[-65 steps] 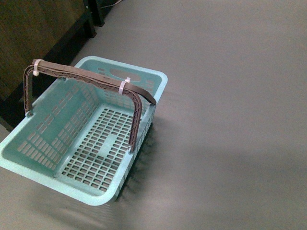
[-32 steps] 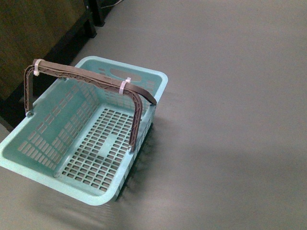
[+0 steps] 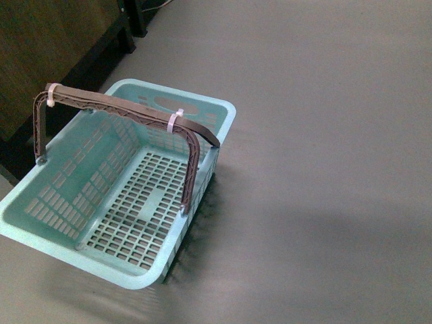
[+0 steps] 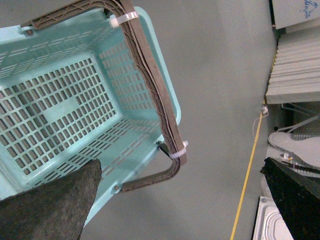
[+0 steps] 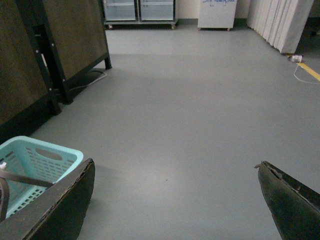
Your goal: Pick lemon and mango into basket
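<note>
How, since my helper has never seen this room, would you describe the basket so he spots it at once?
On the grey floor, just out from the dark wooden furniture, stands the basket. It is pale teal plastic with slotted sides, and its brown handle, raised and bound with white zip ties, matches nothing around it.

Shop setting: basket point(image 3: 138, 209), glass-door cabinets point(image 5: 139, 10)
</note>
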`<act>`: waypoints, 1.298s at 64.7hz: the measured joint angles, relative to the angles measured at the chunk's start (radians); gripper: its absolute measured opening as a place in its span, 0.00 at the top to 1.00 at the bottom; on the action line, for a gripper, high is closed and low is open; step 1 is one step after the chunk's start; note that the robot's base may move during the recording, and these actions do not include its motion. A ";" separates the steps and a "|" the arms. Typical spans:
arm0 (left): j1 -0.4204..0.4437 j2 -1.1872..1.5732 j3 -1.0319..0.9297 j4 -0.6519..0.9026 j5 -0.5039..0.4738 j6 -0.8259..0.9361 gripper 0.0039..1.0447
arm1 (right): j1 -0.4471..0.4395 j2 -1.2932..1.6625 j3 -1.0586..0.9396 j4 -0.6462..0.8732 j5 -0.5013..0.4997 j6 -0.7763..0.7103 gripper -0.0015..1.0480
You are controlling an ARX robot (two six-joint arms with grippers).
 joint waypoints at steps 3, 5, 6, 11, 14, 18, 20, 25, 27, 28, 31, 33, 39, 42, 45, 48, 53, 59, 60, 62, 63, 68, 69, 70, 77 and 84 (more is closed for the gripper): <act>0.003 0.104 0.035 0.048 -0.018 -0.013 0.06 | 0.000 0.000 0.000 0.000 0.000 0.000 0.08; 0.005 0.158 0.057 0.068 -0.022 -0.018 0.06 | 0.000 0.000 0.000 0.000 0.000 0.000 0.08; 0.006 0.192 0.071 0.080 -0.027 -0.021 0.06 | 0.000 0.000 0.000 0.000 0.000 0.000 0.08; 0.006 0.307 0.124 0.123 -0.037 -0.040 0.06 | 0.000 0.000 0.000 0.000 0.000 0.000 0.08; 0.004 0.357 0.152 0.140 -0.040 -0.049 0.06 | 0.000 0.000 0.000 0.000 0.000 0.000 0.08; -0.005 0.443 0.205 0.158 -0.060 -0.069 0.06 | 0.000 0.000 0.000 0.000 0.000 0.000 0.08; -0.011 0.480 0.230 0.163 -0.068 -0.074 0.06 | 0.000 0.000 0.000 0.000 0.000 0.000 0.08; -0.031 0.571 0.300 0.172 -0.086 -0.103 0.06 | 0.000 0.000 0.000 0.000 0.000 0.000 0.08; -0.040 0.601 0.326 0.174 -0.089 -0.111 0.06 | 0.000 0.000 0.000 0.000 0.000 0.000 0.08; -0.047 0.621 0.344 0.174 -0.090 -0.118 0.06 | 0.000 0.000 0.000 0.000 0.000 0.000 0.08; -0.060 0.655 0.378 0.173 -0.094 -0.129 0.06 | 0.000 0.000 0.000 0.000 0.000 0.000 0.08; -0.069 0.680 0.406 0.168 -0.101 -0.133 0.06 | 0.000 0.000 0.000 0.000 0.000 0.000 0.08; -0.101 0.755 0.491 0.153 -0.116 -0.156 0.06 | 0.000 0.000 0.000 0.000 0.000 0.000 0.08; -0.117 0.793 0.530 0.146 -0.123 -0.169 0.06 | 0.000 0.000 0.000 0.000 0.000 0.000 0.08; -0.129 0.820 0.557 0.143 -0.127 -0.177 0.06 | 0.000 0.000 0.000 0.000 0.000 0.000 0.08; -0.145 0.853 0.586 0.142 -0.130 -0.190 0.06 | 0.000 0.000 0.000 0.000 0.000 0.000 0.08; -0.164 0.892 0.619 0.142 -0.136 -0.205 0.06 | 0.000 0.000 0.000 0.000 0.000 0.000 0.08; -0.185 0.933 0.657 0.142 -0.144 -0.209 0.06 | 0.000 0.000 0.000 0.000 0.000 0.000 0.08; -0.188 0.939 0.664 0.143 -0.146 -0.207 0.06 | 0.000 0.000 0.000 0.000 0.000 0.000 0.08; -0.193 0.948 0.672 0.144 -0.147 -0.207 0.06 | 0.000 0.000 0.000 0.000 0.000 0.000 0.08; -0.196 0.953 0.676 0.145 -0.149 -0.207 0.06 | 0.000 0.000 0.000 0.000 0.000 0.000 0.08; -0.205 0.968 0.696 0.162 -0.149 -0.207 0.06 | 0.000 0.000 0.000 0.000 0.000 0.000 0.08; -0.206 0.969 0.698 0.164 -0.149 -0.207 0.06 | 0.000 0.000 0.000 0.000 0.000 0.000 0.08; -0.206 0.971 0.702 0.165 -0.149 -0.207 0.07 | 0.000 0.000 0.000 0.000 0.000 0.000 0.08; -0.208 0.973 0.717 0.165 -0.149 -0.208 0.22 | 0.000 0.000 0.000 0.000 0.000 0.000 0.08; -0.207 0.974 0.734 0.149 -0.149 -0.215 0.41 | 0.000 0.000 0.000 0.000 0.000 0.000 0.08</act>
